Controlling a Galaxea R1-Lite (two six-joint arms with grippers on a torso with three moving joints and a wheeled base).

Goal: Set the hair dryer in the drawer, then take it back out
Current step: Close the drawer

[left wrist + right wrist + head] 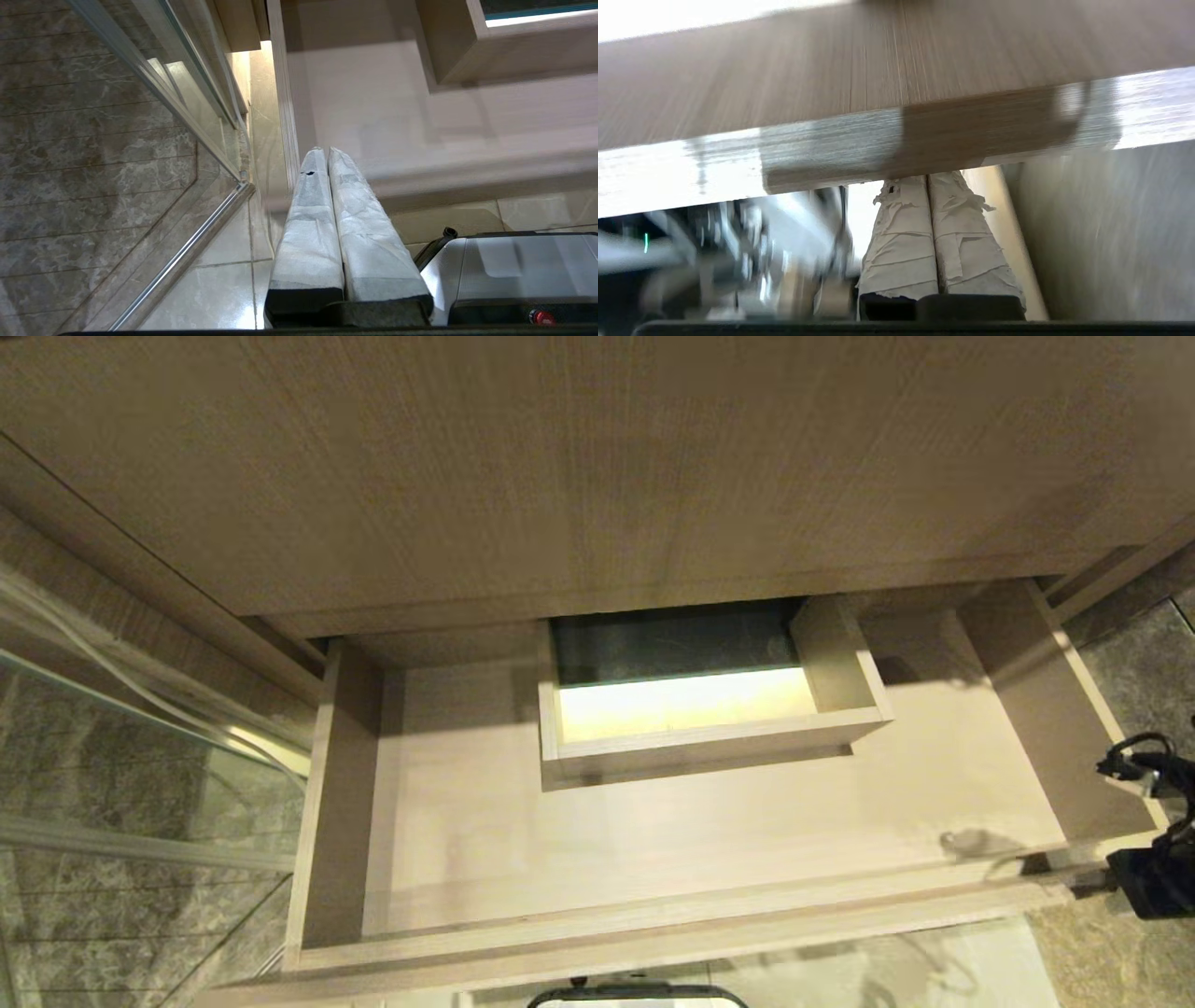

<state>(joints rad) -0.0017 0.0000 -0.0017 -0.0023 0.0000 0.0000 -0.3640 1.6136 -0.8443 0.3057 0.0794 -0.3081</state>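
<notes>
At the drawer's right front corner, the right gripper is seen with fingers pressed together, empty. Hair dryer not visible. Drawer lies open; approach should be kept clear of its front edge.

The drawer stands pulled out before me, under the cabinet panel. A boxed cut-out sits at its back middle. My right arm lies just beside its right front corner.

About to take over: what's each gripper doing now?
Left gripper: closed, empty, beside the open drawer.
Right gripper: closed, empty, under a wood edge.
</notes>
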